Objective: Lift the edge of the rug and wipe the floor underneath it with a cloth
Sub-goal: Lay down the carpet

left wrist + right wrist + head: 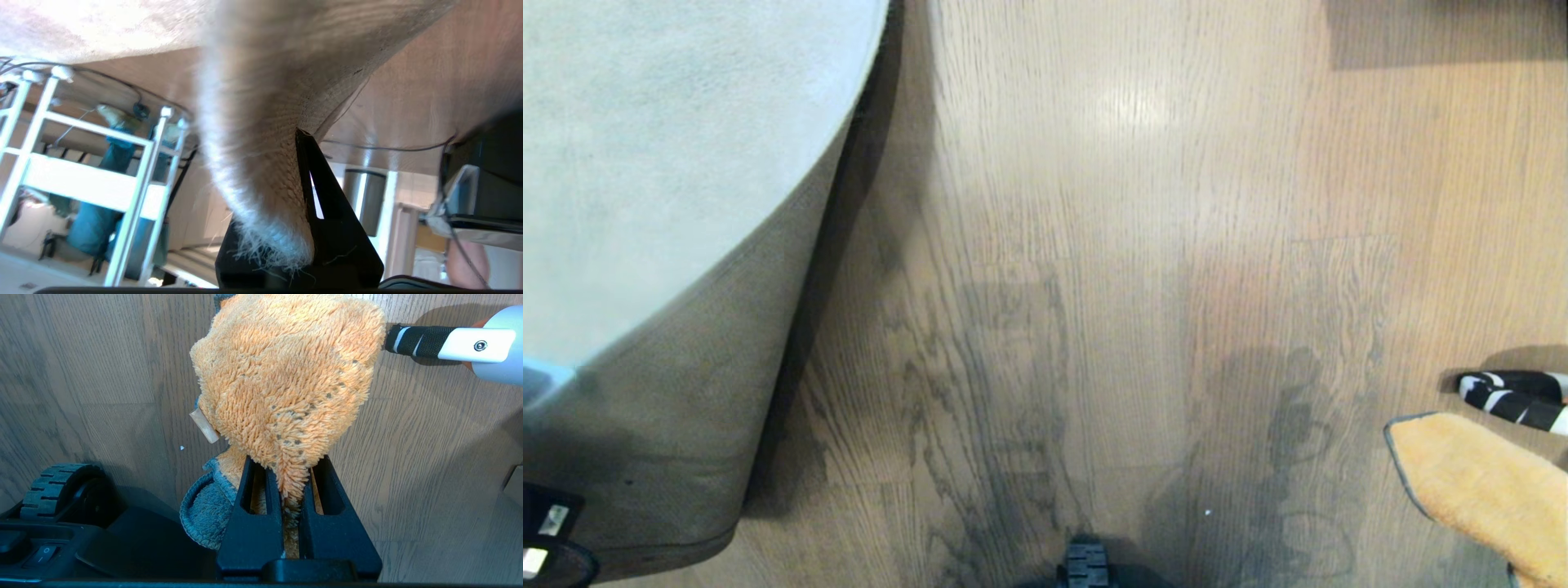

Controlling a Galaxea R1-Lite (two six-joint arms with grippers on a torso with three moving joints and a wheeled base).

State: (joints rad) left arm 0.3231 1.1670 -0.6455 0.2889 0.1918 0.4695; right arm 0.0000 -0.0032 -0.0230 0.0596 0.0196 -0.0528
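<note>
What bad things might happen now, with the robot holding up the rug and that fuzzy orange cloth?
1. The left pincer pinches only the frayed rim of the rug edge; the heavy rug might slip out and flop back onto the floor.
2. The right pincer grips just a small fold of the cloth, so wiping could tug it loose.
3. A black-and-white striped object lies right beside the cloth and might get bumped.
</note>
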